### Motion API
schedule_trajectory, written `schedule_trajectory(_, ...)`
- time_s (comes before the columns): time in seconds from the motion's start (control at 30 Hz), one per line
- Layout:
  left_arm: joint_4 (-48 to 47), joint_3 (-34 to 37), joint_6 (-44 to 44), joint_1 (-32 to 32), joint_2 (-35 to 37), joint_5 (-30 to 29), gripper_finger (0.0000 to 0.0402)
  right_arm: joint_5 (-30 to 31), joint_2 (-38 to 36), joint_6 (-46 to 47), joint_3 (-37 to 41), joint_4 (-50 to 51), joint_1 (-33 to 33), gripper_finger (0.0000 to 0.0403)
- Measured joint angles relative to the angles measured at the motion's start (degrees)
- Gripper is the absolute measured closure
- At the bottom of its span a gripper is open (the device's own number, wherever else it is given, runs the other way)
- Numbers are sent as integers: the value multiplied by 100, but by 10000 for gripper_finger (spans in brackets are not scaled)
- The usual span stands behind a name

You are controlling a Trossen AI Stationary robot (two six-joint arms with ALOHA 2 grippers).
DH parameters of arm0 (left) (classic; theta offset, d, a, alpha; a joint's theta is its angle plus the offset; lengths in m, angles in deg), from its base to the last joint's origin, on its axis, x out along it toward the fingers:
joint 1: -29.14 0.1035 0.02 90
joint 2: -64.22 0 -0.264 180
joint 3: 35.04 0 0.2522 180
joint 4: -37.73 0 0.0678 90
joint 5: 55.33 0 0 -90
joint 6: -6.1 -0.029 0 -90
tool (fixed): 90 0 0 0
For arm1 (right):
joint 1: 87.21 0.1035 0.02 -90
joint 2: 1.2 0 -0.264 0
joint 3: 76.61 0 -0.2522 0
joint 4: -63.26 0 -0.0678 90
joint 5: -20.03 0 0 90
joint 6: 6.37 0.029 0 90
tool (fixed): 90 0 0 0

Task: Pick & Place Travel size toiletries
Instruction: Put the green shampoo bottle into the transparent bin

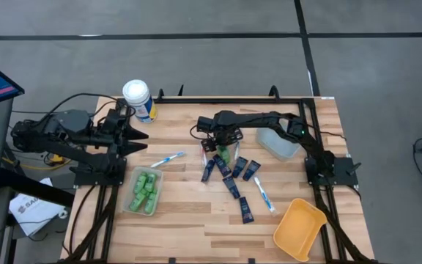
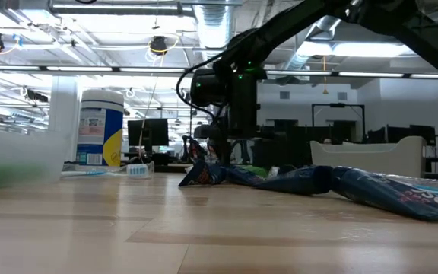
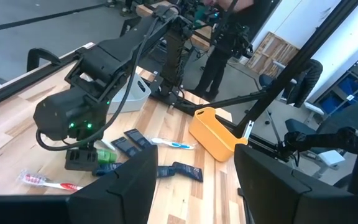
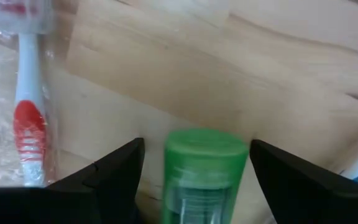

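The right gripper (image 1: 220, 147) reached to the table's middle, its fingers spread wide on either side of a green bottle (image 4: 204, 171) without touching it, beside a wrapped red-and-white toothbrush (image 4: 28, 106). Just beside lay dark navy tubes (image 1: 234, 172) and a blue toothbrush (image 1: 264, 195); another blue toothbrush (image 1: 168, 159) lay near a clear tray (image 1: 130, 199) holding green bottles (image 1: 145, 192). The left gripper (image 1: 136, 136) waited by the white-lidded canister (image 1: 138, 98), fingers apart. A yellow bin (image 1: 299, 229) sat well apart.
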Motion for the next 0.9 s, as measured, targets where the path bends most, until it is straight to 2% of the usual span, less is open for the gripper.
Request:
schedule_trajectory(0.17,-1,0,-61,0,1,0,192,-4,15,-154,2,98,16,151)
schedule_trajectory(0.4,1,0,-98,0,1,2,192,-4,33,-511,-74,126,59,241)
schedule_trajectory(0.5,-1,0,-101,0,1,2,192,-4,63,-757,-251,237,59,267)
schedule_trajectory(0.77,-1,0,-289,0,0,-36,192,-4,55,-1205,-1345,594,46,245)
schedule_trajectory(0.9,0,0,-399,0,0,-368,192,-1,-9,-1416,-2154,536,84,252)
